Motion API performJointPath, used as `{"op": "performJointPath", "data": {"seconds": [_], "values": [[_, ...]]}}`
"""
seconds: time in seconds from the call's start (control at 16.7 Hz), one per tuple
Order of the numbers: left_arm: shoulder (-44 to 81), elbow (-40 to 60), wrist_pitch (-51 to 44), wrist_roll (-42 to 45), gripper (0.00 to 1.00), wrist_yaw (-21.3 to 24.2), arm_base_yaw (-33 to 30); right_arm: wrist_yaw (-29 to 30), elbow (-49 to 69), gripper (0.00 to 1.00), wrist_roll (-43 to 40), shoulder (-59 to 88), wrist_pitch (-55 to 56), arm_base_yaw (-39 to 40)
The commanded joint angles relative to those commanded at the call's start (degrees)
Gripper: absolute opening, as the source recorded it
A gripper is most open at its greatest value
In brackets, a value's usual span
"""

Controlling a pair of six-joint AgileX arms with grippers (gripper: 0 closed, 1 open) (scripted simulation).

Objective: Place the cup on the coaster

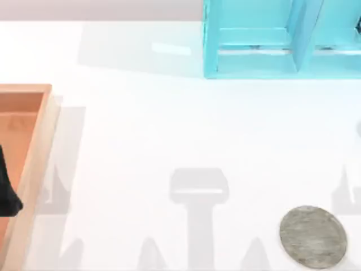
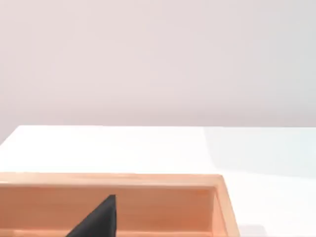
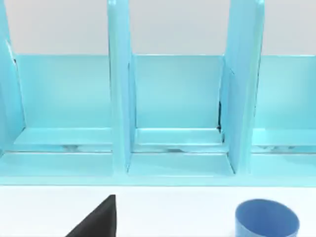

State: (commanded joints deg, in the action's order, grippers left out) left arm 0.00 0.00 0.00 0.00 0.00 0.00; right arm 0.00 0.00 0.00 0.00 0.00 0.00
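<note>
**Cup and coaster apart on the table**

The set of either gripper's fingers cannot be told; the left gripper (image 1: pixel 8 195) is seen at the table's left edge, over a wooden tray (image 1: pixel 35 164); a dark finger (image 3: pixel 98 219) of the right gripper is seen above the white table (image 1: pixel 141 141), facing a light-blue shelf unit (image 3: pixel 121 113). The cup (image 3: pixel 266 219) (blue, upright) is stood on the table in front of the shelf unit; the coaster (image 1: pixel 313 236) is laid flat near the table's front right, nothing resting on it.
</note>
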Motion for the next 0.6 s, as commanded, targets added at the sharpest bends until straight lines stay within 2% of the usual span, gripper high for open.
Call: {"op": "performJointPath", "data": {"seconds": [0.3, 0.6], "values": [[0.0, 0.0, 0.0, 0.0, 1.0, 0.0, 0.0, 0.36, 2.54, 1.0, -2.06, 2.43, -1.53, -0.57], [0.0, 0.0, 0.0, 0.0, 1.0, 0.0, 0.0, 1.25, 14.76, 1.0, -12.35, 14.38, -9.29, -2.34]]}}
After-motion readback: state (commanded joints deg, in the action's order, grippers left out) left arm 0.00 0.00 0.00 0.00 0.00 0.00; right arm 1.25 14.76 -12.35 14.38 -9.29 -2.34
